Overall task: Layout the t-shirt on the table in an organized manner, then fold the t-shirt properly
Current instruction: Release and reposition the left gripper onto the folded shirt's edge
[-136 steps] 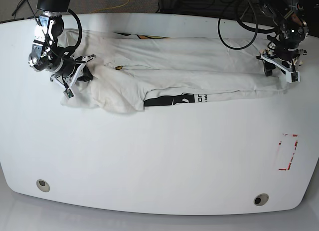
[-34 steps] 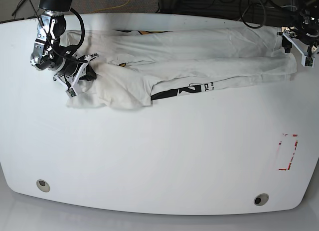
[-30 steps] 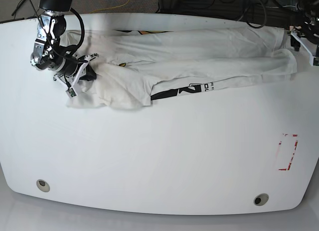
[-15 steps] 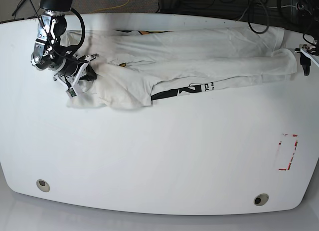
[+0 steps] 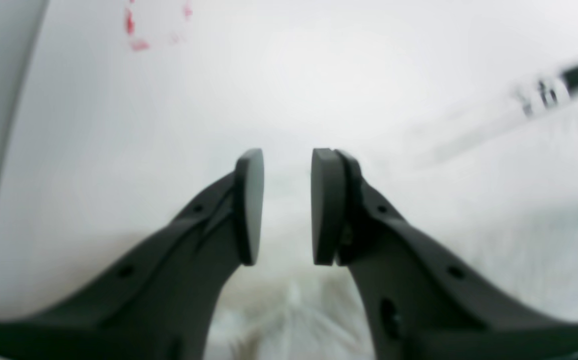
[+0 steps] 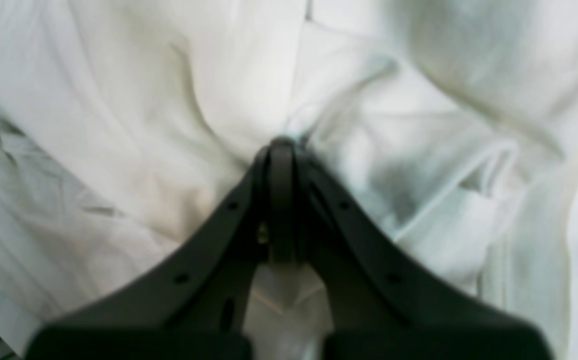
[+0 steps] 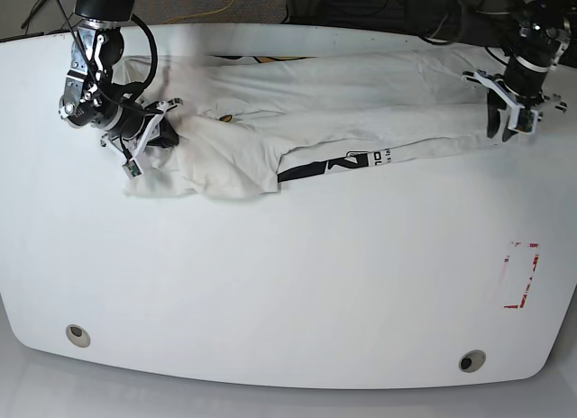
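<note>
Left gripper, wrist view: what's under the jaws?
Under the left gripper lies blurred white t-shirt fabric on the table. The jaws are open with nothing between them. The frame is too blurred to show the shirt's edge sharply.

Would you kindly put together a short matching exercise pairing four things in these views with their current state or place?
Things:
1. left gripper
2. right gripper
3. t-shirt
4. red tape mark

States or places:
A. shut on cloth
B. bunched along the table's far side
C. open, nothing between the pads
D. bare table, on the left arm's side

Pairs: 1-C, 2-A, 3-B, 4-D
</note>
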Available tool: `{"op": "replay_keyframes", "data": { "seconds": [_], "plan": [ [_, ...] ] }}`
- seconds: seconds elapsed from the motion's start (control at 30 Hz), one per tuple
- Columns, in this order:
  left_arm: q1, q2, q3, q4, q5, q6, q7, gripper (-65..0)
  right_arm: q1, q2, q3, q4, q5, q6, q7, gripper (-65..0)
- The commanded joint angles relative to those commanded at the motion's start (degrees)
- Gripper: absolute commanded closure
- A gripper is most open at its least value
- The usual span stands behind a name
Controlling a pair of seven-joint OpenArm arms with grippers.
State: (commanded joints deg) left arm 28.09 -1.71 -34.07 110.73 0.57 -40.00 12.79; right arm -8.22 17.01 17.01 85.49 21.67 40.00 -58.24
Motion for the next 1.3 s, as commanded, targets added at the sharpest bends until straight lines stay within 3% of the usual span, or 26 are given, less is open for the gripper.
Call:
{"op": "replay_keyframes", "data": {
  "seconds": [0.17,0.33,0.9,1.3],
  "plan": [
    [0.79,3.25,1.49,-1.23,7.38,0.00,-7.74,-5.2,0.09,0.00,0.00,0.00,0.00,0.00,0.00,-0.3],
    [0.88,4.92,1.49,-1.32,11.34,0.00,-9.93,-5.2,0.09,0.00,0.00,0.00,0.00,0.00,0.00,-0.3],
    [-0.70,4.48,1.32,-13.63,11.69,1.36,-9.93,-5.2,0.09,0.00,0.00,0.00,0.00,0.00,0.09,-0.3],
    [-3.60,0.35,1.67,-20.04,11.69,1.27,-9.85,-5.3,-0.09,0.00,0.09,0.00,0.00,0.00,0.09,-0.1]
  ]
}}
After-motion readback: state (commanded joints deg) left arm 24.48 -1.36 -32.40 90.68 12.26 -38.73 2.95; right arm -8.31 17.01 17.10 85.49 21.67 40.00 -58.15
